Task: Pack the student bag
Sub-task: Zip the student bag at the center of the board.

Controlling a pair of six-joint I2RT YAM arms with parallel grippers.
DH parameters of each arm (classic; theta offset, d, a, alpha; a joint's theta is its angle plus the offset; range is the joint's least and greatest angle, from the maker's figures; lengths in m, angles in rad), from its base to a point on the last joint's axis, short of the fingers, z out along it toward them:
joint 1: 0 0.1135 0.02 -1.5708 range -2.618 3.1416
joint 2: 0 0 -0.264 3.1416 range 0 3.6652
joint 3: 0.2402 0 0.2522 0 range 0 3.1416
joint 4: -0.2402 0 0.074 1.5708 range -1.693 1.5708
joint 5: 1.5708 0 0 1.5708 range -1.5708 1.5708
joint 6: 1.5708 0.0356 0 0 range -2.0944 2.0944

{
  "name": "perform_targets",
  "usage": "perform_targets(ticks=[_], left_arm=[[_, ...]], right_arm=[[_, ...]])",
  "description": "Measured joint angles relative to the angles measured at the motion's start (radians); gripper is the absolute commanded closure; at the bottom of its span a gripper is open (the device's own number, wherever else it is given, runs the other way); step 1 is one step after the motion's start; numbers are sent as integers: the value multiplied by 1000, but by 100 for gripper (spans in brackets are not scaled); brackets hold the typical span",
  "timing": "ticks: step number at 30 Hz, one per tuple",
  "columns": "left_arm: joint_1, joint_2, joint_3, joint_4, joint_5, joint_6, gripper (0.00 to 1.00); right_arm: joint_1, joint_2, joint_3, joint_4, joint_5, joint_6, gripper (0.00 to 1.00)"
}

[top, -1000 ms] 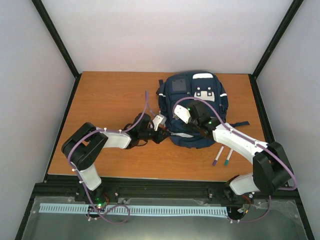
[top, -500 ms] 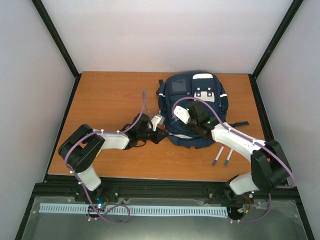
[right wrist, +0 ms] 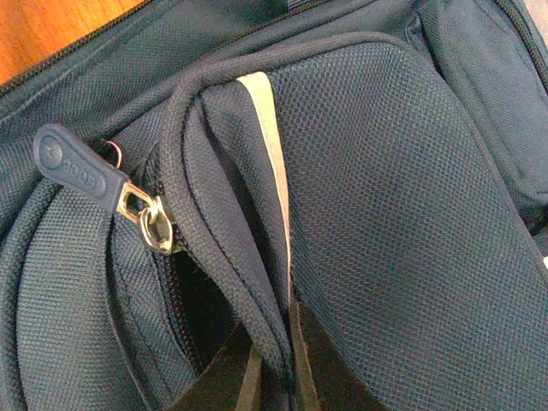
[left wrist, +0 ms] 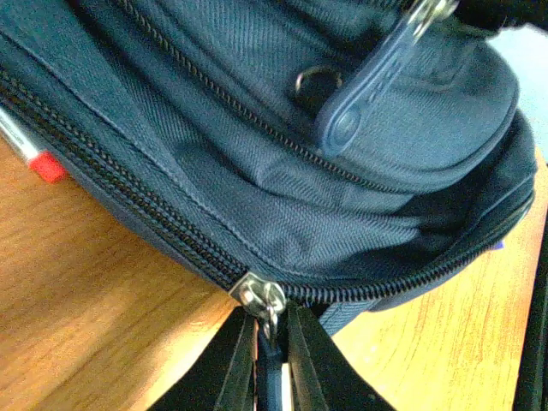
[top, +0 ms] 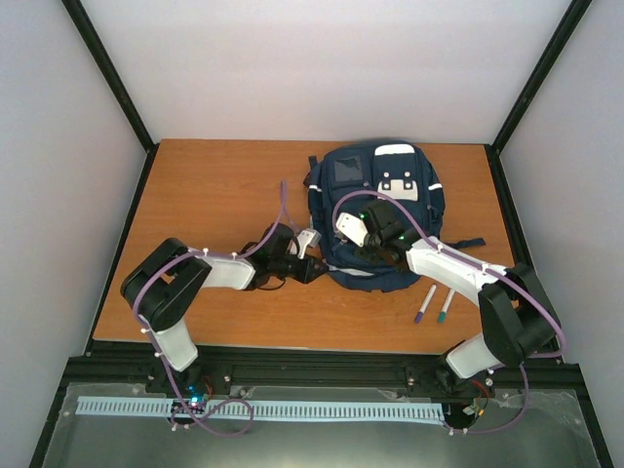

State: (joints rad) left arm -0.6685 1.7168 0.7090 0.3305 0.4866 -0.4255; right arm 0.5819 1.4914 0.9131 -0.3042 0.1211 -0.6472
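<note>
Student bag: lay flat on the counter, right of centre – front pockets up
Left gripper: jaws pinched narrow on the zipper pull at the bag's near-left edge
Right gripper: clamped tight on a piped fabric fold (white stripe alongside)
Markers: two, on the counter just beside the bag's near-right corner

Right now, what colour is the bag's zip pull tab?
Navy blue; the tab shows best in the right wrist view.

Wooden table. Bag lies far right. Purple-capped marker and green-capped marker lie side by side near its front edge.
</note>
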Motion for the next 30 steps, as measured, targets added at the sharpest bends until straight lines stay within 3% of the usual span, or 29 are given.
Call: perform_targets(ticks=[12, 24, 30], left_arm=[[-1, 47, -5, 40, 87, -11, 77], [-1, 42, -49, 27, 79, -14, 85], [-1, 34, -49, 13, 59, -11, 94]], right_arm=[[0, 2, 0, -7, 2, 0, 94], [0, 6, 0, -6, 2, 0, 94], [0, 6, 0, -6, 2, 0, 94]])
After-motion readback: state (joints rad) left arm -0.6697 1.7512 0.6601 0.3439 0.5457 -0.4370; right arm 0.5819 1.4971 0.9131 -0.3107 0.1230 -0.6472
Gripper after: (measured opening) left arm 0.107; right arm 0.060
